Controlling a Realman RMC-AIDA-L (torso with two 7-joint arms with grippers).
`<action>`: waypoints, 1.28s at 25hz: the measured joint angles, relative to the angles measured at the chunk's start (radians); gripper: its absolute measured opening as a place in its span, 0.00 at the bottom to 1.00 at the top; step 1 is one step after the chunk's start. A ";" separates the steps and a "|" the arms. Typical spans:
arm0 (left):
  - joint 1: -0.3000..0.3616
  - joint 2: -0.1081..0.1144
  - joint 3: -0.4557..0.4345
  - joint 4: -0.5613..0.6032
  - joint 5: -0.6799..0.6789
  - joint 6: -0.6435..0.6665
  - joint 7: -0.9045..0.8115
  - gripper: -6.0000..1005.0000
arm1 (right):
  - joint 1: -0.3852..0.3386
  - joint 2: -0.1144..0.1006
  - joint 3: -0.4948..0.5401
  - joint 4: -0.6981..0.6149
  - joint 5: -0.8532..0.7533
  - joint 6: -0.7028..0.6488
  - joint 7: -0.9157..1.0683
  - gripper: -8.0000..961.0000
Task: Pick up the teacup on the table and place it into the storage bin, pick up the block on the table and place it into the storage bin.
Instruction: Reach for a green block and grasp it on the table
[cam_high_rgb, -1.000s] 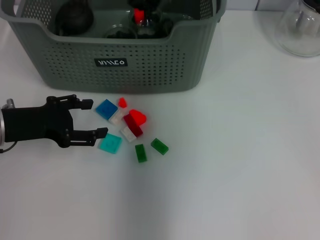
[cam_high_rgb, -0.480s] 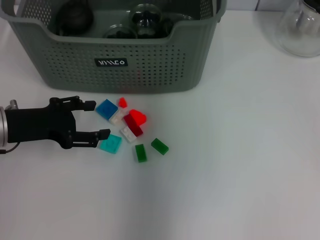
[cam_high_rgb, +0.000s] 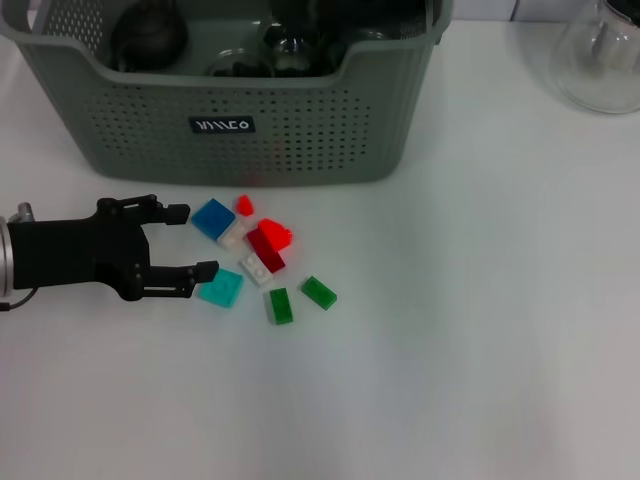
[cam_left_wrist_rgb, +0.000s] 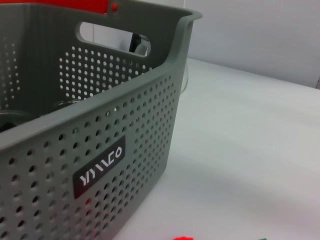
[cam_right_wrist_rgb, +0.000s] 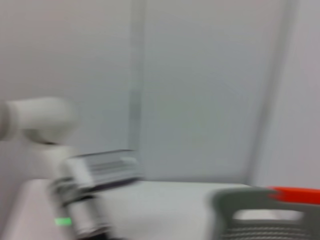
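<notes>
White tabletop (cam_high_rgb: 480, 330) fills the head view, and everything below is placed against the storage bin (cam_high_rgb: 300, 130). That bin, grey-green with perforated walls and a dipped front rim, stands at the far edge of the table, its small black label (cam_high_rgb: 222, 125) facing the robot; the left wrist view shows the same label (cam_left_wrist_rgb: 99, 166) and a handle slot in the far wall. Inside it, dark rounded glassware (cam_high_rgb: 148, 35) is visible, though whether a teacup is among it cannot be made out. A clear glass vessel (cam_high_rgb: 600, 55) sits on the table well to the right of the bin.

Left gripper (cam_high_rgb: 190, 241) lies low over the table in front of the bin's left half, its black fingers spread apart and holding nothing. The right gripper shows only partly, dark at the top edge of the head view over the bin.

Just in front of the bin's middle lies a scatter of small blocks: a blue block (cam_high_rgb: 212, 217) nearest the upper fingertip, a cyan block (cam_high_rgb: 221, 288) touching or just beside the lower fingertip, then white, dark red and bright red pieces (cam_high_rgb: 268, 242) clustered together, and two green blocks (cam_high_rgb: 318, 292) farthest from the bin.
</notes>
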 joint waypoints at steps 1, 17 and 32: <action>0.000 0.000 0.000 0.000 0.000 0.000 0.000 0.85 | -0.021 0.000 0.003 -0.006 0.017 -0.056 -0.004 0.80; -0.008 0.000 0.000 0.008 -0.004 0.002 0.029 0.85 | 0.214 0.014 -0.280 0.342 -0.434 -0.184 0.403 0.91; -0.011 -0.003 -0.002 0.000 -0.009 -0.011 0.051 0.85 | 0.412 0.028 -0.589 0.648 -0.435 0.126 0.597 0.91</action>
